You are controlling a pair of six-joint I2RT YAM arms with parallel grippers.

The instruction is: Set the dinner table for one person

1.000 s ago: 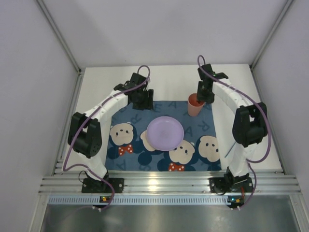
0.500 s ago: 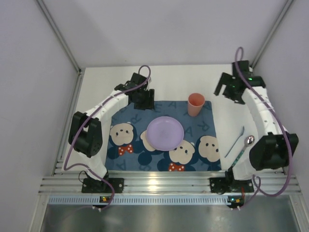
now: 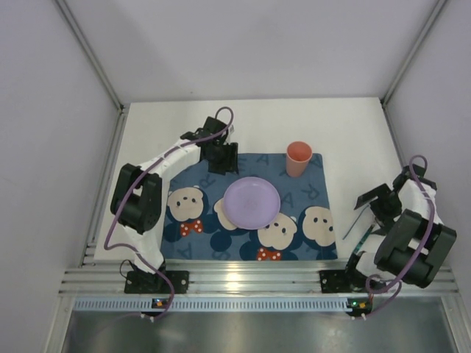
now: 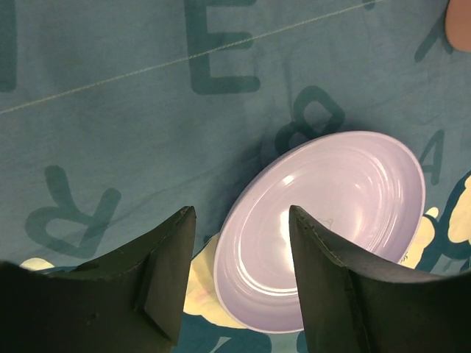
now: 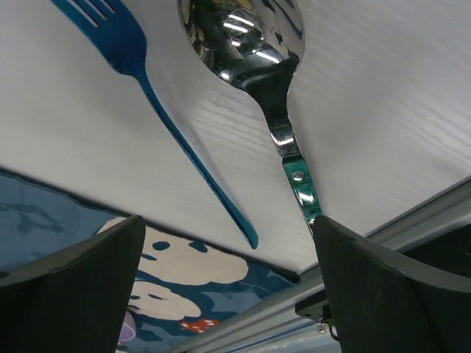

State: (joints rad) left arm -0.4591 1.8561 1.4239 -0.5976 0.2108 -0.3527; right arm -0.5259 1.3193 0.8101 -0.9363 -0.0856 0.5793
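Observation:
The white dinner table (image 3: 346, 129) carries a dark blue bear-face mat (image 3: 195, 209). A lilac plate (image 3: 252, 202) lies on the mat's middle and a salmon cup (image 3: 298, 158) stands at its back right corner. A blue fork (image 5: 176, 140) and a steel spoon (image 5: 250, 37) with a green handle lie side by side on the bare table right of the mat. My right gripper (image 5: 228, 220) hovers open and empty just above them; it also shows in the top view (image 3: 374, 208). My left gripper (image 4: 241, 213) is open and empty over the mat's back edge (image 3: 219, 156), with the plate (image 4: 331, 220) ahead of it.
Grey walls close in the table on three sides. An aluminium rail (image 3: 257, 279) runs along the near edge, close to the spoon's handle (image 3: 363, 241) and the fork's handle (image 3: 350, 227).
My right arm has swung from beside the cup at the back to the near right, and now sits low over the fork and spoon. The left gripper has barely shifted.

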